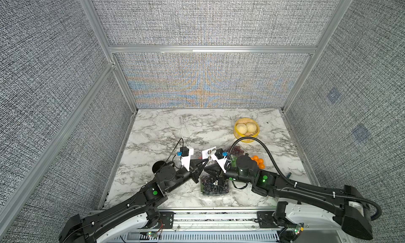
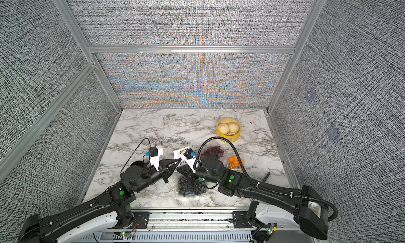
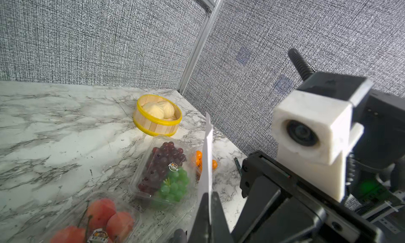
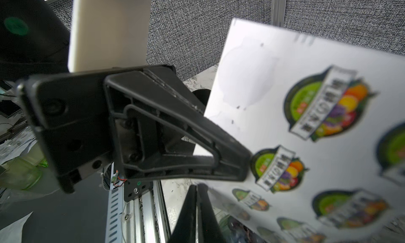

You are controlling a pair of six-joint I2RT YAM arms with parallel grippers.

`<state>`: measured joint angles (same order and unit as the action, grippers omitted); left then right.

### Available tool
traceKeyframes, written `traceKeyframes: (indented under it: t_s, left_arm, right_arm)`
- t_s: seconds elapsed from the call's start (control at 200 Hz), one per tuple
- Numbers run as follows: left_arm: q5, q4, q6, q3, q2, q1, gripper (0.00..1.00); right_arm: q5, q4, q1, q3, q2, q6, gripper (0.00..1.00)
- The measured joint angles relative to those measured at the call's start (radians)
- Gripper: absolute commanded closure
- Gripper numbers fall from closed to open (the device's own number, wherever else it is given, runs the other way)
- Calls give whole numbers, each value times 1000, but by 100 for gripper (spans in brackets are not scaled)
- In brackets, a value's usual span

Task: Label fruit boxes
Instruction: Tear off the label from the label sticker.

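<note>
My left gripper (image 3: 209, 194) is shut on the edge of a white sticker sheet (image 3: 207, 160) and holds it upright above the table (image 1: 209, 153). My right gripper (image 4: 197, 186) is shut, with its tips at the lower edge of that sheet (image 4: 285, 121). I cannot make out what it pinches. Below both grippers lies the dark-purple grape box (image 1: 215, 187). The purple-and-green grape box (image 3: 162, 171) and the orange-fruit box (image 1: 258, 160) sit behind the right wrist. The red-fruit box (image 3: 98, 220) is close under the left gripper.
A yellow steamer basket (image 3: 157, 130) with pale buns stands at the back right. A black round object (image 1: 157, 165) sits by the left arm. A dark stick-like thing (image 2: 266, 176) lies near the right edge. Grey fabric walls enclose the marble table (image 1: 164, 132) on three sides.
</note>
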<state>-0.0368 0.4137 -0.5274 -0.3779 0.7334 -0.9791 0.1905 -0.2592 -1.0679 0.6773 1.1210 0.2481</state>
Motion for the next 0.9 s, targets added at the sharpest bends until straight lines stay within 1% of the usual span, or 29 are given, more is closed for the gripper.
traceKeyframes:
  t_s: [0.175,0.3,0.36,0.455,0.686,0.896]
  left_arm:
    - [0,0,-3,-3,4,0,100]
    - [0,3,-5,-3,9,0,100]
    - [-1,4,-8,-3,16,0,100]
    - [-8,5,-13,-3,25,0,100]
    - [-6,8,-23,-3,28,0,100]
    - [35,-3,-30,-16,39,0,100]
  right_arm:
    - [-6,0,0,-22,-14,0,84]
    - [-22,-2,0,-26,-19,-2,85]
    - [-21,-3,0,-26,-17,-5,88]
    - [-19,-6,0,-24,-7,-11,100]
    - [-1,-7,0,-29,-13,-11,100]
    - [28,-21,-2,-40,-24,-8,100]
